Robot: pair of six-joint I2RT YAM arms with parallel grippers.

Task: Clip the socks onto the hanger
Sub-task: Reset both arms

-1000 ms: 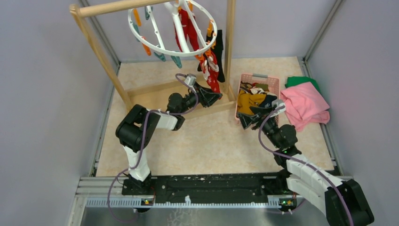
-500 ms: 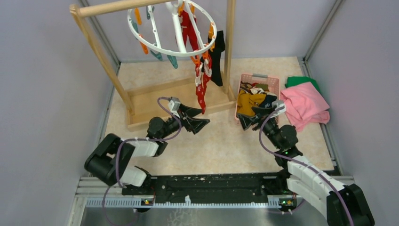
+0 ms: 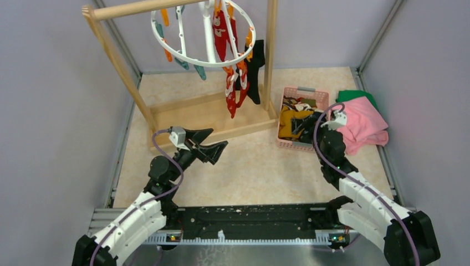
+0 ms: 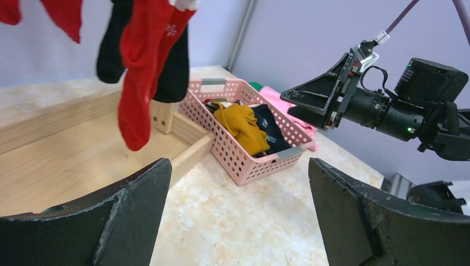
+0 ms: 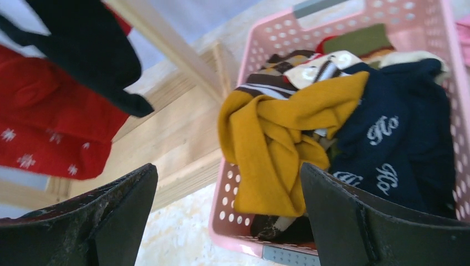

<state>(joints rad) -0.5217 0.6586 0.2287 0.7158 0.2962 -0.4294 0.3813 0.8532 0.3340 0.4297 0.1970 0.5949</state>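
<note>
Nearest the arm bases, the left gripper (image 3: 217, 138) hangs above the table (image 3: 260, 166) with its fingers spread wide and nothing between them. It points toward the wooden rack (image 3: 119, 61).

Farther out on the right side, the right gripper (image 5: 227, 172) is poised just over the near rim of the pink basket (image 3: 296, 145), also spread and empty. Its wrist view looks at a slant onto a yellow sock (image 5: 266, 144) draped across the heap, touching a navy sock (image 5: 388, 149) with pale lettering. Striped and patterned fabric lies beneath them.

The step in hand appears to be taking the next sock from the basket. To do it well, the fingers should probably drop onto the raised fold of the yellow sock and close on that sock alone. They should then lift straight up, so that neither the neighbouring socks nor the basket wall are dragged along. A grip near one end would leave free fabric for a clip to bite.

Farthest back, the hanger (image 3: 166, 47), a white spoked ring with orange and teal clips, hangs from the rack's top bar. Red socks with white marks (image 3: 231, 88) and a black sock (image 3: 255, 77) already dangle from its right side, while the clips on its left side look unoccupied.
</note>
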